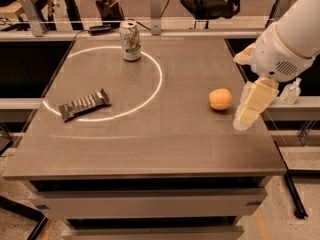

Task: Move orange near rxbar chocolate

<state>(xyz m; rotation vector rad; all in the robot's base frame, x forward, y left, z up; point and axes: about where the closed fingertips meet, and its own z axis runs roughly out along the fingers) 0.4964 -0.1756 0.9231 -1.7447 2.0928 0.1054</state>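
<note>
The orange (220,99) lies on the right part of the grey table (150,144). The rxbar chocolate (84,104) lies flat on the left part, dark wrapper with pale stripes, far from the orange. My gripper (248,111) hangs at the table's right edge, just right of the orange and a little above the surface, not touching it. Nothing is held in it.
A green-and-white soda can (130,40) stands upright at the back of the table. A ring of bright light (157,79) lies across the left half of the tabletop. A small white bottle (291,92) sits on a ledge off the table's right side.
</note>
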